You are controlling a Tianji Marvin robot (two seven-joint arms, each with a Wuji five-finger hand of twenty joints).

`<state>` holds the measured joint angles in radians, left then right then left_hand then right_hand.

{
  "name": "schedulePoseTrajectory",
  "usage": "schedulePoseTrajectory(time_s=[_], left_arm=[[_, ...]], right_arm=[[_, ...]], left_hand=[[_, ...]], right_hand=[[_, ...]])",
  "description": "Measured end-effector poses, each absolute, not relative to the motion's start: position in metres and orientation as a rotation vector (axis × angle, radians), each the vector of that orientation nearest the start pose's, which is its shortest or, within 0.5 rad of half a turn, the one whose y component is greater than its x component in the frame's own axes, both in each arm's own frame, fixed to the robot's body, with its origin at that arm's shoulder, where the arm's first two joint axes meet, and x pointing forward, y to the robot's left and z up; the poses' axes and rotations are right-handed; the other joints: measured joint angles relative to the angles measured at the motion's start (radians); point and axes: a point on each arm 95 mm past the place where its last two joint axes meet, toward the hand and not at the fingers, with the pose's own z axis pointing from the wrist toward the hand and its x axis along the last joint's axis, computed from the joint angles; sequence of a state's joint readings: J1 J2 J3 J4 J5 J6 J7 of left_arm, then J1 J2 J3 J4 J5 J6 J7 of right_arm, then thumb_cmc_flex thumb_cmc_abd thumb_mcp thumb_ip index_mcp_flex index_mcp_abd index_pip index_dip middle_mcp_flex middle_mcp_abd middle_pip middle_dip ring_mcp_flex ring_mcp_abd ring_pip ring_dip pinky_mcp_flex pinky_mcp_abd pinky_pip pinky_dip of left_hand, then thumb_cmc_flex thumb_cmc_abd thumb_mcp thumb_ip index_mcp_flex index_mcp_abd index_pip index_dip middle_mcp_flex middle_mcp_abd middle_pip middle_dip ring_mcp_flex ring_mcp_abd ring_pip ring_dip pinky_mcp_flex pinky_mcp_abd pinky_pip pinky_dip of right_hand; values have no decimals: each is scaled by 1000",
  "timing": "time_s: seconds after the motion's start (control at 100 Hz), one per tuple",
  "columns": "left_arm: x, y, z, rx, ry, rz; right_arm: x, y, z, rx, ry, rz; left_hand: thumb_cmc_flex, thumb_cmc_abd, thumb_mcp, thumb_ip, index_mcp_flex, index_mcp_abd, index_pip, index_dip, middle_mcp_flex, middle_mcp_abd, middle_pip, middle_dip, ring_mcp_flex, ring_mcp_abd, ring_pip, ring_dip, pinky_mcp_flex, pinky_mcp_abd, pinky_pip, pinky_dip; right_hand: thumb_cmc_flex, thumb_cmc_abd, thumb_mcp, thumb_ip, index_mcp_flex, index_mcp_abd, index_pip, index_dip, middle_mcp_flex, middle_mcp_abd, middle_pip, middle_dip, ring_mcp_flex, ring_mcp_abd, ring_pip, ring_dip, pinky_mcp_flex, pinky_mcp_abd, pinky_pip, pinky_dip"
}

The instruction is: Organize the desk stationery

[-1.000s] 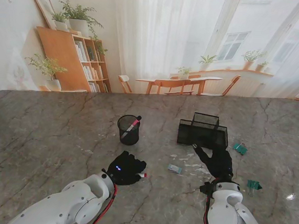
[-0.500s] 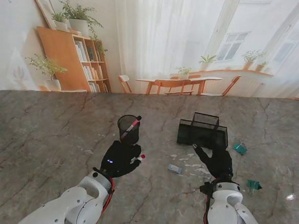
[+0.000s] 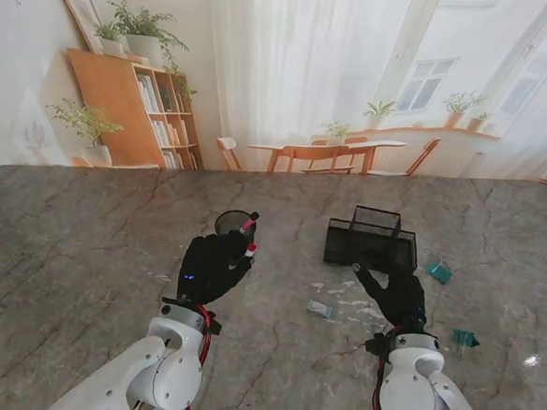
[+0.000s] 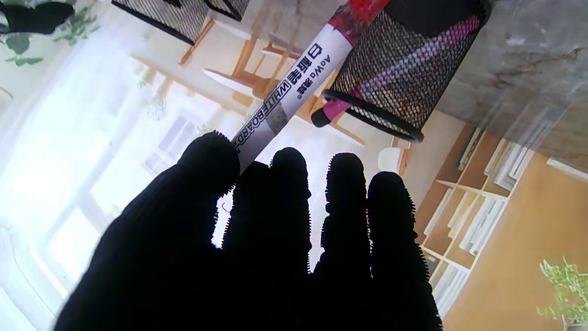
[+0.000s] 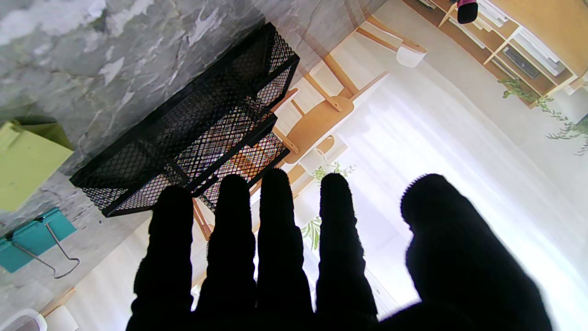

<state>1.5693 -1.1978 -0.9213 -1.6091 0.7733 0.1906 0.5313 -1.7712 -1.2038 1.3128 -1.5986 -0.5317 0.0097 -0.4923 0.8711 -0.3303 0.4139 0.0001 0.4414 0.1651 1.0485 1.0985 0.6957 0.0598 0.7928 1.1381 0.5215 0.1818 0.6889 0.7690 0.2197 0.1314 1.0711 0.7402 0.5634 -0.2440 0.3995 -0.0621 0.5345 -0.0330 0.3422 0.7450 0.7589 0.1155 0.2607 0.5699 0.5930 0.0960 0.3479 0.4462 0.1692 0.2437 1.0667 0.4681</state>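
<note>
My left hand (image 3: 211, 264) is shut on a white whiteboard marker (image 4: 294, 82) with a red cap (image 3: 251, 248), pinched between thumb and fingers (image 4: 206, 161). It hovers just in front of the round black mesh pen cup (image 3: 236, 223), the marker's red end close to the rim (image 4: 372, 117). Another red marker (image 4: 399, 55) leans inside the cup. My right hand (image 3: 397, 293) is open, fingers (image 5: 275, 207) spread, just nearer to me than the black mesh desk organiser (image 3: 372, 238).
A teal binder clip (image 3: 439, 271) lies to the right of the organiser and another (image 3: 464, 339) sits near my right wrist. A small eraser-like block (image 3: 320, 309) and white marks in the marble lie between my hands. A yellow-green pad (image 5: 25, 161) shows in the right wrist view.
My left hand has lifted the marker off the table and carried it away from me, up to the pen cup. The right hand has not moved.
</note>
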Motion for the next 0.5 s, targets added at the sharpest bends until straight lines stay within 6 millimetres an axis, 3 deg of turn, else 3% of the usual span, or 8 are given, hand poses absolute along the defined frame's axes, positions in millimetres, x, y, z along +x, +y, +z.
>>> schedulePoseTrajectory(time_s=[0.25,0.5], left_arm=[[375,-95,-307,-1294,916,-1859],[402,-92,-286,-1269,946,-1875]], right_arm=[[348,-34,-355,1602,688,1724],[350,-33,-356,1606,713,1718]], left_hand=[[1,0,0,0,0,-1,10,0,3,0,2,0,0,0,-4,0,0,0,0,0],[2,0,0,0,0,-4,11,0,4,-2,2,0,0,0,-5,1,0,0,0,0]], right_hand=[[0,0,0,0,0,0,0,0,0,0,0,0,0,0,0,0,0,0,0,0],[0,0,0,0,0,0,0,0,0,0,0,0,0,0,0,0,0,0,0,0]])
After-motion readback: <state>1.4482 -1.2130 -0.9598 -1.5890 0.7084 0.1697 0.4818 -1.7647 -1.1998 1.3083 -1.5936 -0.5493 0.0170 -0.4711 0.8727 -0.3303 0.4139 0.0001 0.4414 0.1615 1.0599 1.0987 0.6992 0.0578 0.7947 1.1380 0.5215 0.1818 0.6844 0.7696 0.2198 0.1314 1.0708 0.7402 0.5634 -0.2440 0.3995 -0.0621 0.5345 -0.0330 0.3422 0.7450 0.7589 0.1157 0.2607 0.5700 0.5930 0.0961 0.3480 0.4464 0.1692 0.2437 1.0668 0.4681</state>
